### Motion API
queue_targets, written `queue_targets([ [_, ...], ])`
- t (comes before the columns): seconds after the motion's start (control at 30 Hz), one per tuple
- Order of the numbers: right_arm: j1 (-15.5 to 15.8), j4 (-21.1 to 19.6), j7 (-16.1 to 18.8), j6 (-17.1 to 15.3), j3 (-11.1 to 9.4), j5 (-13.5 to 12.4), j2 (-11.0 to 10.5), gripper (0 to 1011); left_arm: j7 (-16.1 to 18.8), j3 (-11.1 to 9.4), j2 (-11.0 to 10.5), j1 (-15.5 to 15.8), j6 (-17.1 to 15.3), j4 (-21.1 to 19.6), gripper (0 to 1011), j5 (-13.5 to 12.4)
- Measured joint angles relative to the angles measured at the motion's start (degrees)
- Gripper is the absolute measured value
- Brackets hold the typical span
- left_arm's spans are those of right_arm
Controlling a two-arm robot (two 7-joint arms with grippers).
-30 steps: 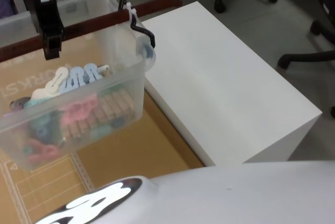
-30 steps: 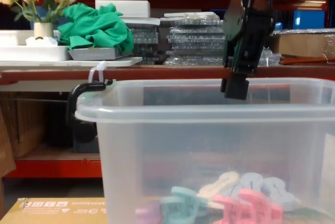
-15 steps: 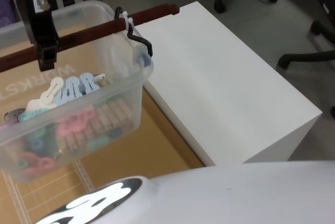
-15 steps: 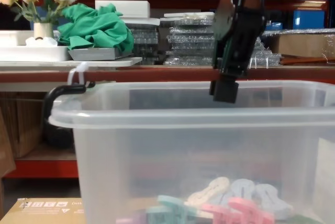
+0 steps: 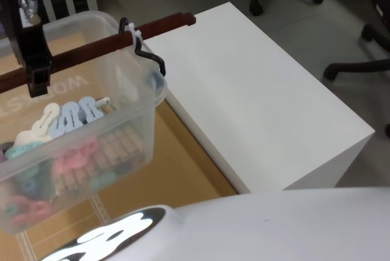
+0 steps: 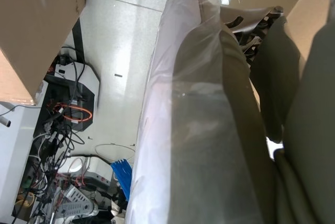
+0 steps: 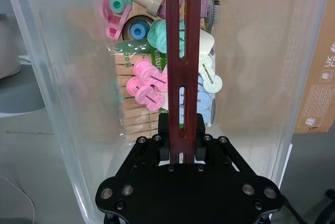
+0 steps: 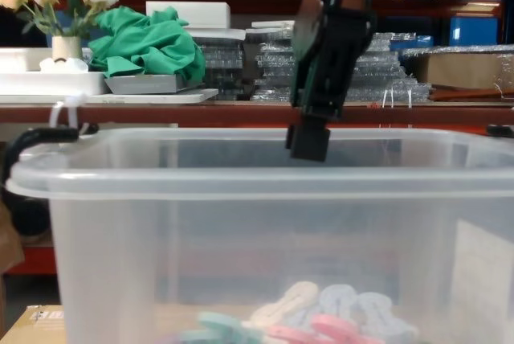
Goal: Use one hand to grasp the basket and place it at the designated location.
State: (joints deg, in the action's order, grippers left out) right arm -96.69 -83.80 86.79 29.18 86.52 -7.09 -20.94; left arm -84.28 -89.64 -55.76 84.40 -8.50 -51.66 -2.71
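— Jaws?
— My right gripper (image 7: 182,130) pinches the handle (image 7: 183,51) mid-bar. The basket (image 5: 143,105) hangs straight below the jaws.
— What's inside?
— Pegs (image 7: 149,85) under the jaws, smeared through the wall in the chest view. To one side of the jaws, the head view's edge cuts off the basket's end. The white table (image 5: 256,96) lies beyond the handle's other tip.
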Motion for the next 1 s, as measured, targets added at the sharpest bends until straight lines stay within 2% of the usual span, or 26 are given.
queue_targets([
  [1.0, 1.72, 1.54, -0.84, 0.03, 0.91, -0.94, 3.14, 239, 0.00, 0.00, 0.00, 0.00, 0.00, 0.00, 0, 0.00],
])
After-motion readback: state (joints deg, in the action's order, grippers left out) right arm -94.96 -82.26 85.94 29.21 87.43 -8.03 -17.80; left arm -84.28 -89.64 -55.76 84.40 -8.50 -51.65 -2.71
